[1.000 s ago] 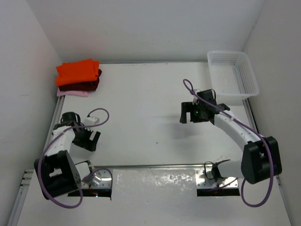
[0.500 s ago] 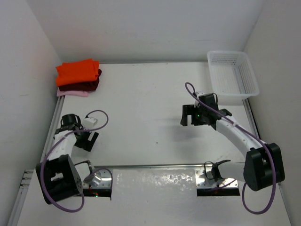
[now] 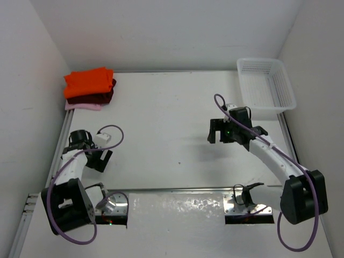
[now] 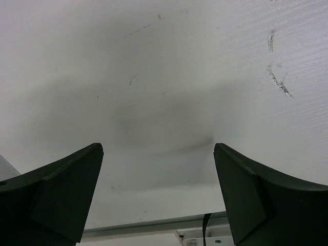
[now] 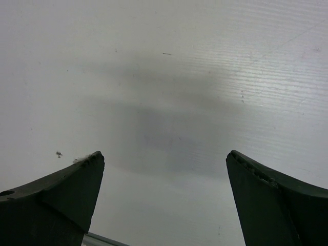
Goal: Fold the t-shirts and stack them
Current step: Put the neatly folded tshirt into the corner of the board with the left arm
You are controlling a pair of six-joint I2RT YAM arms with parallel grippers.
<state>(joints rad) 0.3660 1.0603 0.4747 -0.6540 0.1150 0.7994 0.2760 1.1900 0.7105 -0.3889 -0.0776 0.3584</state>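
The white table (image 3: 161, 118), walled by plain white panels (image 3: 161, 32), carries the t-shirts (image 3: 90, 88) in its ten o'clock corner. They are folded and stacked, with orange (image 3: 88, 79) on maroon (image 3: 101, 98) on pink (image 3: 81, 106). A white lattice basket (image 3: 267, 62) sits at two o'clock. The left gripper (image 4: 159, 154), at eight o'clock, hangs over scuffed tabletop with its jaws spread and holding nothing. The right gripper (image 5: 164, 159), at three o'clock, is likewise wide and empty.
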